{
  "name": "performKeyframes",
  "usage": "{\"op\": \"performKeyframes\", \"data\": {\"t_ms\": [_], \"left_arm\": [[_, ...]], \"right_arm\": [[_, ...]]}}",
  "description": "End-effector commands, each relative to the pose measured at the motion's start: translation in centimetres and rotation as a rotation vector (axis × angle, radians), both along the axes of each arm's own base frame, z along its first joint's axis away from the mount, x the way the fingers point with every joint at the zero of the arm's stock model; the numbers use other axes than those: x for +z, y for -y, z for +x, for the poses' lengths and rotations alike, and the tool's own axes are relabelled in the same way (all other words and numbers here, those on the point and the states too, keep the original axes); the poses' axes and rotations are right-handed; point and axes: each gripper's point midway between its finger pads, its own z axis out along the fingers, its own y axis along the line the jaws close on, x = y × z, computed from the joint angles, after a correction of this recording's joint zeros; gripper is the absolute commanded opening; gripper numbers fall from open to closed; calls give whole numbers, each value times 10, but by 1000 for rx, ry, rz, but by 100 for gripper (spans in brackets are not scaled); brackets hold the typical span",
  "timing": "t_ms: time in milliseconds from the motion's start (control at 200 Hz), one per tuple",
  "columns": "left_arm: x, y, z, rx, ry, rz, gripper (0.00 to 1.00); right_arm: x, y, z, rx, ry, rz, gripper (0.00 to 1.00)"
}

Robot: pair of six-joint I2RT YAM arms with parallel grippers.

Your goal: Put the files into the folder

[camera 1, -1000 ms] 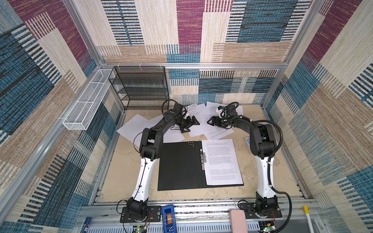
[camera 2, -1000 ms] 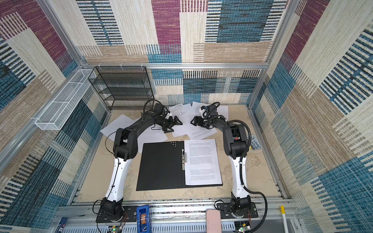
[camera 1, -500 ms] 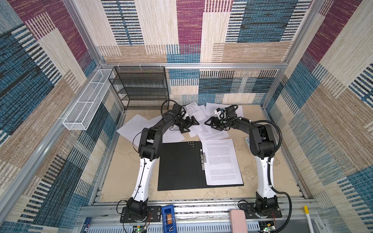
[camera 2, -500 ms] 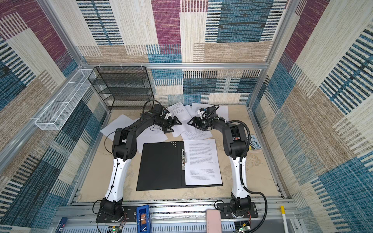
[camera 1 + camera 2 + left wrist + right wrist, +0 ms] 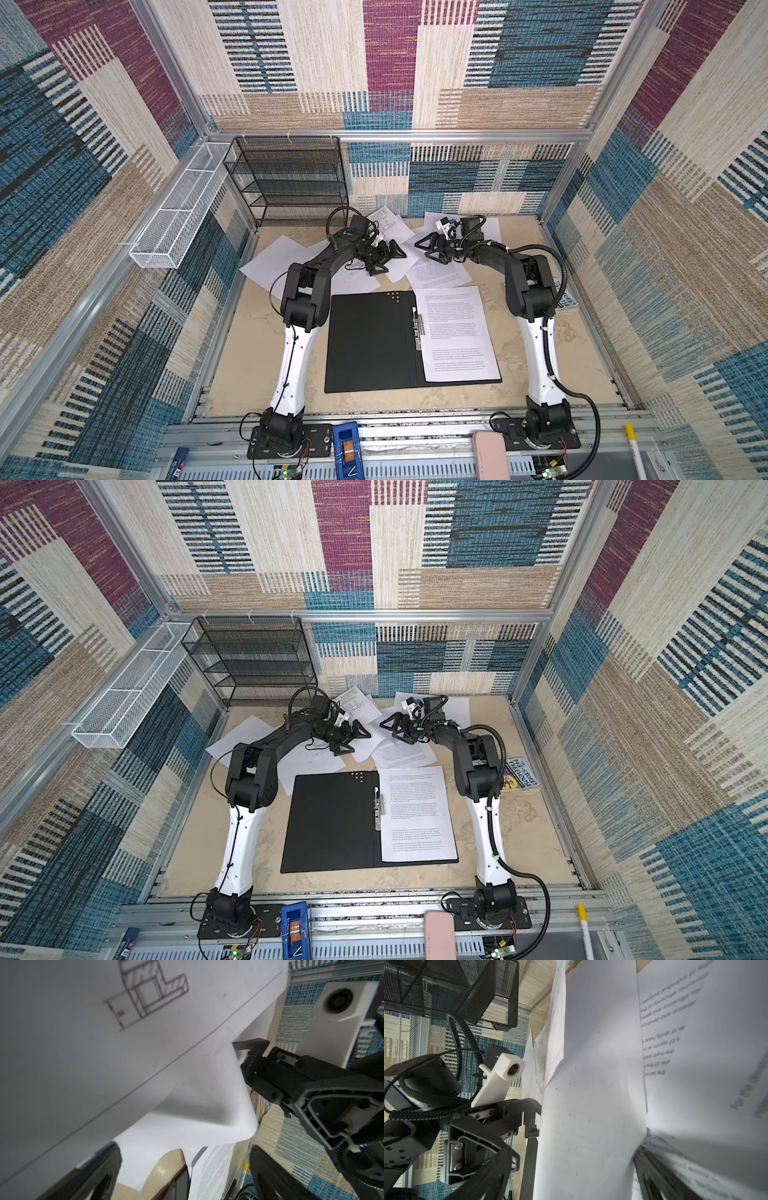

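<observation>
Blank white sheet, buckled, between the spread jaws of the right tool. Printed-text sheet just beside. Left tool, jaws apart, at the blank sheet's edge, carrying a white wrist camera. Black mesh rack behind.

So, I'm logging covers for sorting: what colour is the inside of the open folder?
Black. The folder lies open and flat, and it shows best in a top view.
</observation>
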Motion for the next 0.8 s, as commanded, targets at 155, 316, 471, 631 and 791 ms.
{"op": "performKeyframes", "data": {"t_ms": [155,316,471,631,791], "left_arm": [[-53,-41,-28,59,-159,212,99],[-55,-45,-37,54,-172,221,99],[-59,-52,-60,49,-199,236,99],[-66,-61,-77,55,-233,250,99],[-75,-65,-82,47,-265,261,99]], "right_arm": [[27,-18,-18,25,-3,71,95],[37,-16,-39,16,4,106,96],[46,-25,-30,72,42,168,97],[46,-30,-8,82,77,165,98],[36,-31,9,87,84,133,97]]}}
